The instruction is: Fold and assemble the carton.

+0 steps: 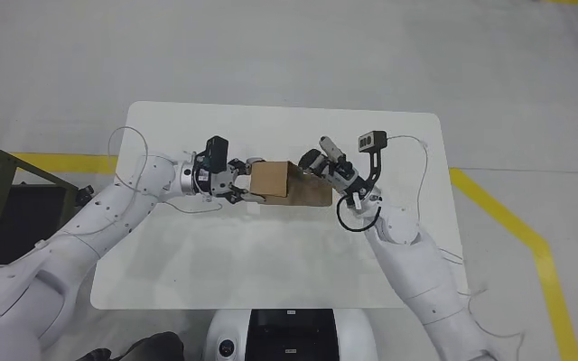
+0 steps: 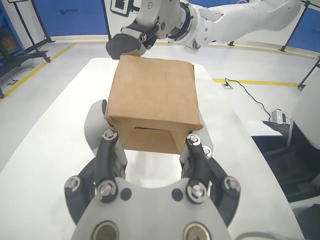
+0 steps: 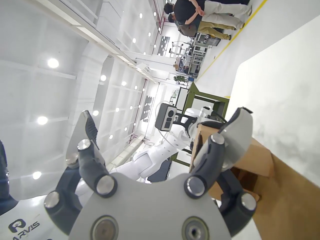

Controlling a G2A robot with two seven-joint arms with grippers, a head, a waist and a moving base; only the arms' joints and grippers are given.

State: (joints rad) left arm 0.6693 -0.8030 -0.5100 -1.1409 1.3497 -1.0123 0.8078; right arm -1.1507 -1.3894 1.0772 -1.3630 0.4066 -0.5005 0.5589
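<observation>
While carton [image 1: 275, 180] was mid-frame over bench [image 1: 271, 262] | left claw [image 2: 150, 123] clamped its left end | right claw [image 3: 165, 118] spread wide, one finger [image 3: 237, 136] touching right end.

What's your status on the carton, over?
Left end effector shut on the carton, near end. Right end effector open, touching far end. Carton lies sideways, near end open. Nothing obstructing.
</observation>
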